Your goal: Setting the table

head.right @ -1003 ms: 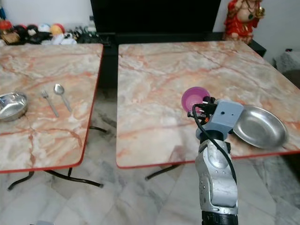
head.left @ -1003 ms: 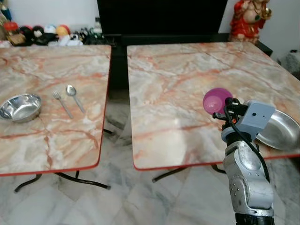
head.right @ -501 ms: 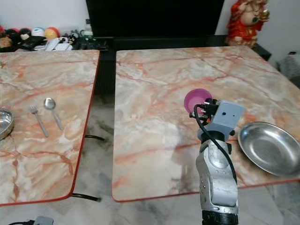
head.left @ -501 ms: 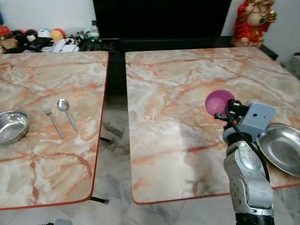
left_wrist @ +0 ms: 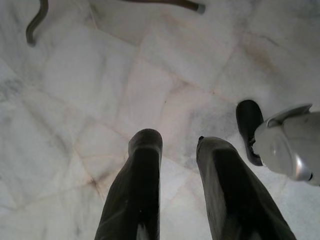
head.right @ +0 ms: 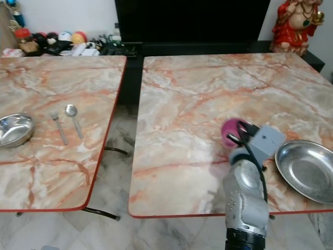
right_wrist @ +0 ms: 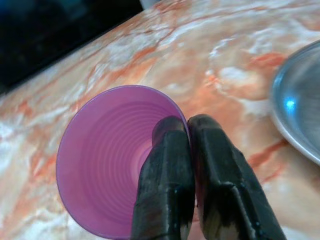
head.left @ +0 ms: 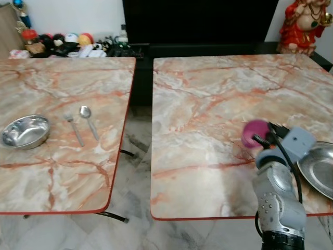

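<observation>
Standing side by side on a pale marble-tiled floor [head.left: 132, 172] are two square tables with orange-veined marble tops and red edging, a narrow gap between them. Over the right-hand table [head.left: 208, 104], near the middle of its front edge, the robot's silver right arm [head.left: 278, 200] reaches forward and up. Its right gripper [right_wrist: 189, 131] has its two black fingers pressed tightly together on the rim of a translucent purple plastic cup [right_wrist: 112, 155], one finger inside the wall and one outside. The cup is tilted on its side with its open mouth toward the wrist camera, held over the tabletop, clear of the surface. Just beside it, toward the table's right edge, lies a shallow round steel plate [head.right: 307, 169]. On the left-hand table [head.left: 57, 172], near the left edge of the view, sits a round steel bowl [head.left: 25, 131]. To the right of the bowl lie a steel fork [head.left: 73, 128] and a steel spoon [head.left: 88, 120], side by side and apart. The left gripper [left_wrist: 175, 145] hangs over the floor with its fingers slightly parted, holding nothing. Behind the right-hand table, at the far right, stands a red and gold figurine [head.left: 306, 25].
</observation>
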Controlling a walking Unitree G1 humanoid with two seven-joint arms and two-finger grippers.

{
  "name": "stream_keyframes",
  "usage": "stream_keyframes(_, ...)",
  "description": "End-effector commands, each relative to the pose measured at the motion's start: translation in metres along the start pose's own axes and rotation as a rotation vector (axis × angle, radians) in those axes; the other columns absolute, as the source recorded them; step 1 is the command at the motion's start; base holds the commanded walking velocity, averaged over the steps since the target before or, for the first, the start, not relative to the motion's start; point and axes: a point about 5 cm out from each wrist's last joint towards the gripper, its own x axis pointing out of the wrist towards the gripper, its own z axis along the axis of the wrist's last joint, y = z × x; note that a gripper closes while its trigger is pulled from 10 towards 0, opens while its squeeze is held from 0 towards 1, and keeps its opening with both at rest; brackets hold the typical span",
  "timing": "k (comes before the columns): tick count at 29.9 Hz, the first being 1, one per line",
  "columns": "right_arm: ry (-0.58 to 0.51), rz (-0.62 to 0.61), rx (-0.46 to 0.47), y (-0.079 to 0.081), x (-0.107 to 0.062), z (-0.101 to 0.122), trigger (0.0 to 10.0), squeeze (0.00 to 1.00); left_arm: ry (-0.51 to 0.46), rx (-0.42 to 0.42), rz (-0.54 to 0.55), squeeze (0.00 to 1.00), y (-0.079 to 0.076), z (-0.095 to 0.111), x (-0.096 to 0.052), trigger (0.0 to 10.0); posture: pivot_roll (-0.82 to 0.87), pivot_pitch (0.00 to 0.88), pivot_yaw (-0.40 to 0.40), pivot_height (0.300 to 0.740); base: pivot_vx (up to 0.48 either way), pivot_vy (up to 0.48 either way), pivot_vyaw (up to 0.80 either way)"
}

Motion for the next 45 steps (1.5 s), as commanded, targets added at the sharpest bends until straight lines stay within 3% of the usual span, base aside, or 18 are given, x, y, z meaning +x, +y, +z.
stream_keyframes(1,0.000,-0.021,0.027,0.002,0.002,0.005,10.0,0.00,0.019,0.008,-0.003,0.00,0.000,-0.004,-0.001,10.0,-0.06,0.090,0.018,0.740,0.000,0.000,0.00)
stream_keyframes(5,0.001,-0.089,0.061,-0.002,0.010,0.011,10.0,0.00,0.016,0.011,-0.005,0.00,0.001,-0.003,0.000,10.0,-0.06,0.091,0.020,0.740,0.000,0.000,0.00)
stream_keyframes(19,0.056,-0.150,0.136,-0.002,0.022,0.013,10.0,0.00,0.020,0.001,-0.008,0.00,0.001,-0.005,-0.001,10.0,-0.05,0.118,0.020,0.740,0.000,0.000,0.00)
stream_keyframes(40,0.088,-0.254,0.194,-0.012,0.023,0.009,10.0,0.00,0.017,0.006,-0.010,0.00,0.002,-0.004,-0.001,10.0,-0.06,0.155,0.027,0.740,0.000,0.000,0.00)
stream_keyframes(45,0.086,-0.262,0.196,-0.016,0.022,0.008,10.0,0.00,0.027,0.015,-0.018,0.00,0.000,-0.007,-0.002,10.0,-0.07,0.110,0.030,0.740,0.000,0.000,0.00)
